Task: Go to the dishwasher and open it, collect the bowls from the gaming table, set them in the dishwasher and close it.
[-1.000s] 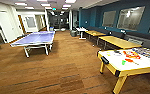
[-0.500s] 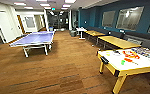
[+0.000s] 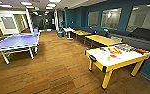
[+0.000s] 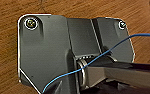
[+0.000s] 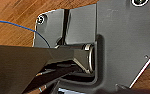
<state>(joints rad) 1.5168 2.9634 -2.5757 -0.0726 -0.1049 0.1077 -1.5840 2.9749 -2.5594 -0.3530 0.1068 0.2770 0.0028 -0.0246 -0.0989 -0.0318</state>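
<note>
The gaming table [image 3: 126,62], white-topped with a yellow rim and yellow legs, stands to the right in the head view, against the blue wall. Small colourful things lie on its top, among them orange pieces [image 3: 112,50] and a green one [image 3: 108,58]. They are too blurred to tell which are the bowls. The dishwasher is out of view. Both wrist views look down past the robot's dark plate onto the wooden floor [image 4: 6,30], with a thin blue cable [image 4: 121,43] across the plate.
A blue table-tennis table [image 3: 18,41] stands at the left. Plain yellow-wood tables [image 3: 102,40] and a dark bench [image 3: 141,35] line the right wall. A bin [image 3: 60,33] stands at the far end. Wooden floor [image 3: 58,65] stretches between the tables.
The whole head view has shifted a little to the left, so the camera has turned slightly right. The things themselves have not moved.
</note>
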